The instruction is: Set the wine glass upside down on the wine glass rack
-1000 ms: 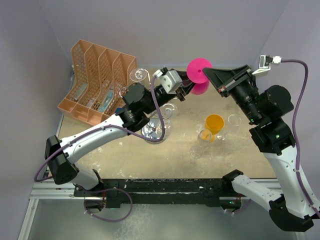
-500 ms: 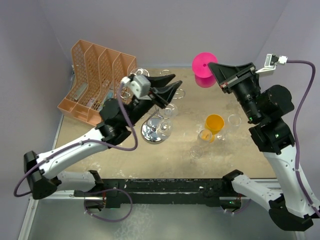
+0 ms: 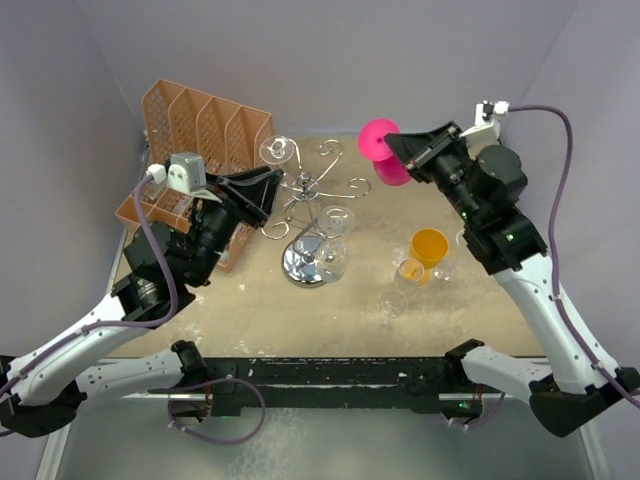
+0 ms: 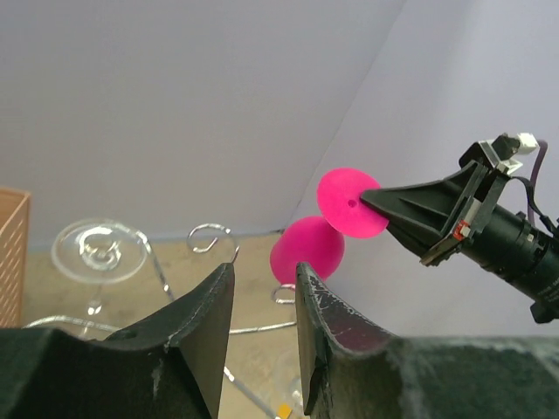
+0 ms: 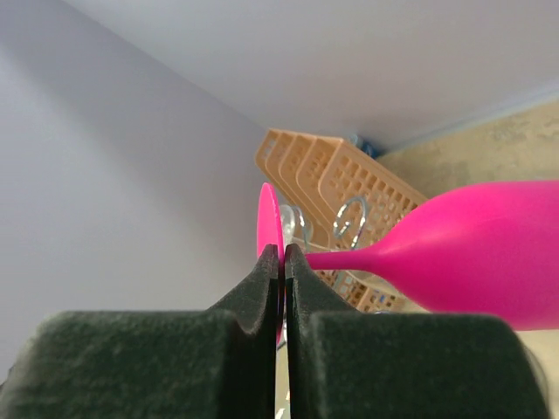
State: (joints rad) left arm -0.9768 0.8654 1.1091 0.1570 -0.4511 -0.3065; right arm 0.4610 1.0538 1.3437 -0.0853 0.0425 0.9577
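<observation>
The pink wine glass (image 3: 392, 172) hangs tilted in the air, right of the chrome wine glass rack (image 3: 312, 190), foot above bowl. My right gripper (image 3: 392, 147) is shut on its flat foot (image 5: 269, 223), and the bowl (image 5: 476, 253) juts out to the right. In the left wrist view the glass (image 4: 307, 249) shows beyond my left gripper (image 4: 265, 267). That gripper (image 3: 268, 186) is open and empty, just left of the rack's scroll arms (image 4: 212, 236). A clear glass (image 3: 278, 150) hangs upside down on a rear arm.
An orange file organizer (image 3: 195, 125) stands at the back left, behind my left wrist. The rack's round base (image 3: 300, 265) has a second clear glass (image 3: 335, 255) beside it. An orange cup (image 3: 430, 244) and two clear glasses (image 3: 398, 290) (image 3: 468, 240) sit at the right.
My left gripper opened, let go near the pink glass and pulled back left to the organizer. The right arm carried the pink glass a little left toward the rack.
</observation>
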